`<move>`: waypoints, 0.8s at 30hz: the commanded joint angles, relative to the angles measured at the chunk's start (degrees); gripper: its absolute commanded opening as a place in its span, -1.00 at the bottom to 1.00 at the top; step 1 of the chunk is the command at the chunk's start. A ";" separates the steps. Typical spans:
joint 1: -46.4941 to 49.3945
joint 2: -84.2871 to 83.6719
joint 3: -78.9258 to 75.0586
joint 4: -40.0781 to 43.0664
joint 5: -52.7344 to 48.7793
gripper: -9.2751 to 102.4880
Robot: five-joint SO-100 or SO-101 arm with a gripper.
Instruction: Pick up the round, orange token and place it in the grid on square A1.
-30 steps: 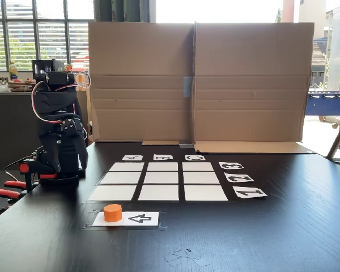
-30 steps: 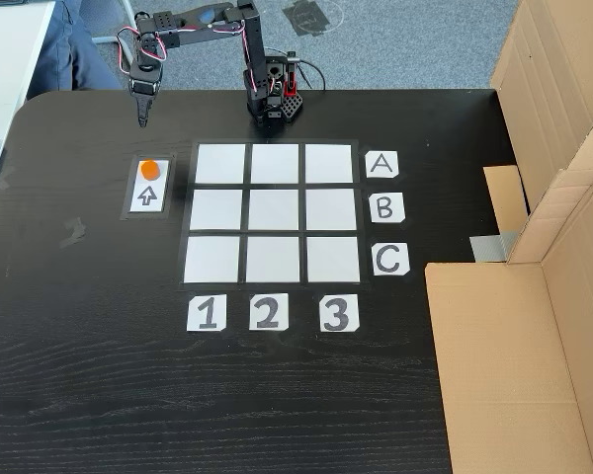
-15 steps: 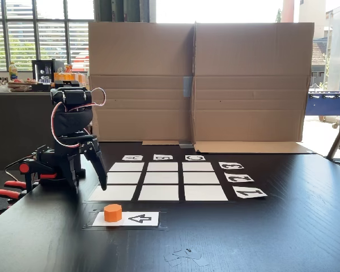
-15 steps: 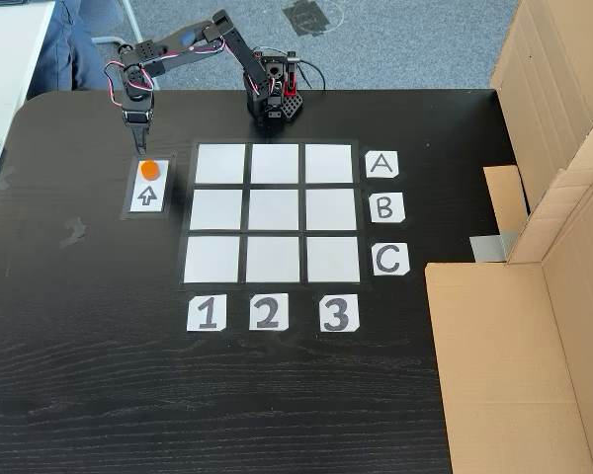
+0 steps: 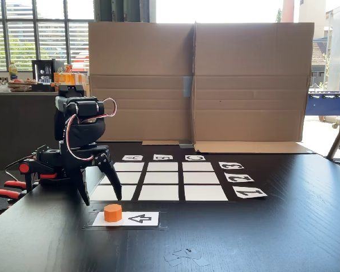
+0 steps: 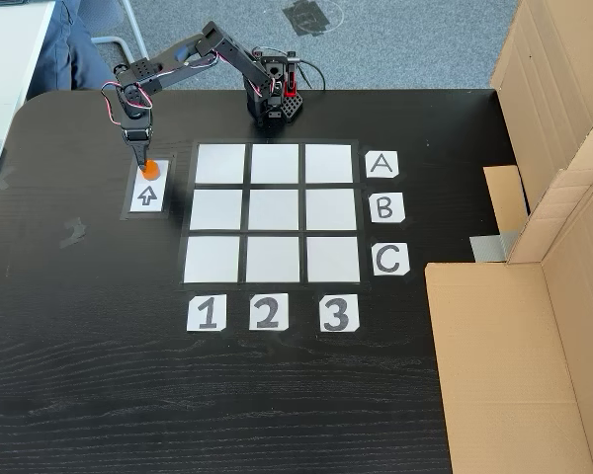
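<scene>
Orange is the token [image 5: 113,212], a small round puck sitting on a white card [image 5: 137,219] with a black arrow, on the dark worktop [image 5: 260,238]. The card lies just beside the grid [image 6: 272,212], next to the corner square A1 [image 6: 220,164], which is blank. A second ago the arm was folded up and back, with the pincer far from the token. Now the arm has reached out and come down, and the pincer [image 5: 99,198] hangs right behind and above the token in the low fixed view. Its two fingers are spread wide apart and hold nothing. In the fixed view from above, the pincer [image 6: 143,164] tip covers part of the token [image 6: 151,169], so it looks lined up over it. I think this means the reaching part is almost done. Next the pincer likely needs to drop a bit more so the fingers go on both sides of the token, then squeeze. The token is small, so a bad aim could knock it off the card.
</scene>
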State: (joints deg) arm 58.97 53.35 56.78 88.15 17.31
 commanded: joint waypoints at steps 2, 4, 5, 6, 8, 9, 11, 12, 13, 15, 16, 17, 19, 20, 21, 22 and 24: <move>-1.49 -0.53 -3.25 -0.18 0.09 -0.32; -1.93 -1.32 -4.31 -0.18 0.09 -0.32; -2.20 -1.58 -4.83 -0.18 0.18 -0.32; -2.37 -1.93 -5.19 -0.18 0.18 -0.32; -2.81 -2.64 -6.06 -0.18 0.35 -0.32; -3.08 -2.81 -6.15 -0.18 0.35 -0.32; -3.43 -3.43 -6.68 -0.18 0.35 -0.32; -3.60 -3.52 -6.68 -0.18 0.35 -0.32; -3.78 -3.78 -6.77 -0.18 0.35 -0.32; -4.31 -4.13 -6.86 -0.18 0.35 -0.32; -4.48 -4.31 -6.86 -0.18 0.35 -0.32; -4.66 -4.48 -6.86 -0.09 0.44 -0.32; -4.92 -4.75 -6.86 0.00 0.53 -0.32; -5.01 -4.92 -6.86 0.00 0.62 -0.32; -5.10 -5.10 -6.86 0.00 0.70 -0.32; -5.19 -5.27 -6.86 0.00 0.70 -0.32; -5.19 -5.62 -6.86 0.09 0.70 -0.32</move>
State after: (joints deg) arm 54.40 47.37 51.68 88.15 17.67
